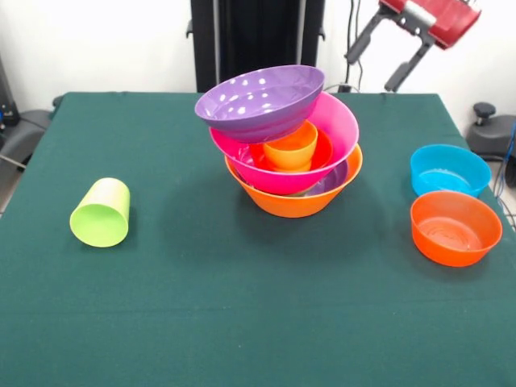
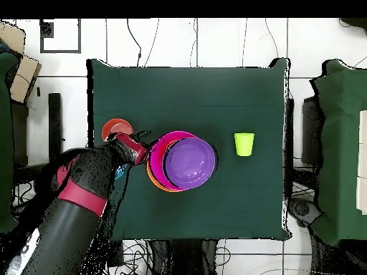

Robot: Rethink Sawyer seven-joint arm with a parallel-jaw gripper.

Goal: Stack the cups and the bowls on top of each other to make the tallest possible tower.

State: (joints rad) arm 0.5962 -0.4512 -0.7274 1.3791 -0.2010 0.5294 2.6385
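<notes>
Pincer: we are seeing the pincer [image 1: 385, 58] hanging in the air at the far right of the front view, above the counter's back edge; its two dark fingers [image 1: 401, 74] are standing spread apart, holding nothing.
Nearest bowl: a red-orange bowl [image 1: 455, 227] is sitting upright at the right side, nearest us.
Blue bowl: the blue bowl [image 1: 449, 170] is sitting just behind it, touching or nearly so.
Green cup: the lime green cup [image 1: 101, 212] is lying on its side at the left, mouth facing us.
Tower: the tower [image 1: 288, 153] is standing mid-counter [image 1: 201, 322]: yellow-orange bowl [image 1: 294, 201] at the base, pink bowl [image 1: 339, 129] tilted in it, orange cup [image 1: 292, 147] inside, purple bowl [image 1: 262, 101] tilting on top.
</notes>
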